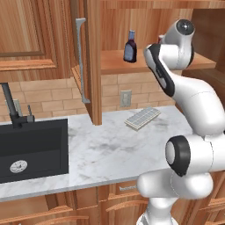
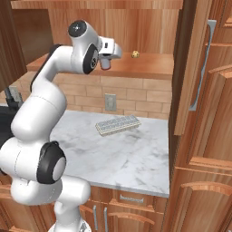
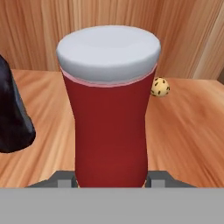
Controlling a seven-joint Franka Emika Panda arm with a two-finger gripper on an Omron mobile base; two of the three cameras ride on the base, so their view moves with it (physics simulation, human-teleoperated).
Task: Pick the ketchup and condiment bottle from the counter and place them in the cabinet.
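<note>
Kitchen, marbled counter (image 1: 101, 151) below the open wooden cabinet (image 1: 94, 57). Condiment bottle (image 1: 129, 46) upright on the cabinet shelf, toward its left end. Gripper (image 3: 111, 180) up at shelf level, pinching the ketchup (image 3: 109, 127) from both sides. Small speckled ball (image 3: 160, 87) near the shelf's back edge.

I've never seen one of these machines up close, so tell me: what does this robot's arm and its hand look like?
The arm is built of glossy white, rounded segments, joined by dark black rings at the joints. A round dark grey cap sits on the topmost joint. The gripper ends in two small grey finger tips. No loose cables are visible.
</note>
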